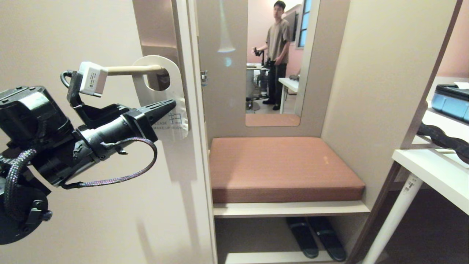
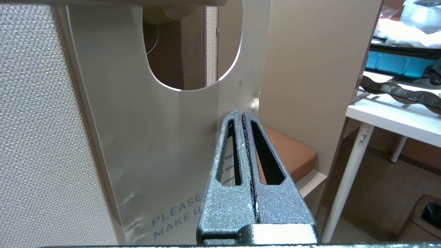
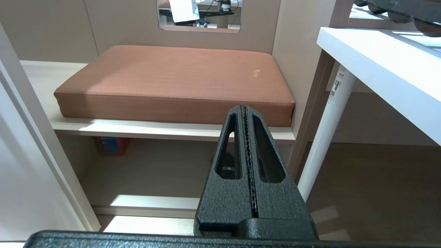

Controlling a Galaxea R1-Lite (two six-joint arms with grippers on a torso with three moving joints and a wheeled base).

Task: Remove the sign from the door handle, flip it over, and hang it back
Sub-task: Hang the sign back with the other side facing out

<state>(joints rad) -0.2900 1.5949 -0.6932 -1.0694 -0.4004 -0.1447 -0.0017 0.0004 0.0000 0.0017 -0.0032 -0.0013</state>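
The sign [image 1: 144, 93] hangs by its oval hole on the cream door handle [image 1: 132, 69], white side out with blue MAKE UP ROOM lettering. My left gripper [image 1: 173, 103] reaches in from the left along the door, its tips over the sign's outer edge just below the hole. In the left wrist view its jaws are shut [image 2: 243, 113] and lie in front of the sign [image 2: 144, 144], with no card between them. My right gripper [image 3: 244, 107] is shut and empty, parked low in front of the bench.
A brown cushion [image 1: 278, 165] lies on a bench in the alcove right of the door, dark slippers [image 1: 315, 238] beneath it. A mirror [image 1: 273, 117] above reflects a standing person. A white table [image 1: 436, 172] with a blue case [image 1: 450, 102] stands at the right.
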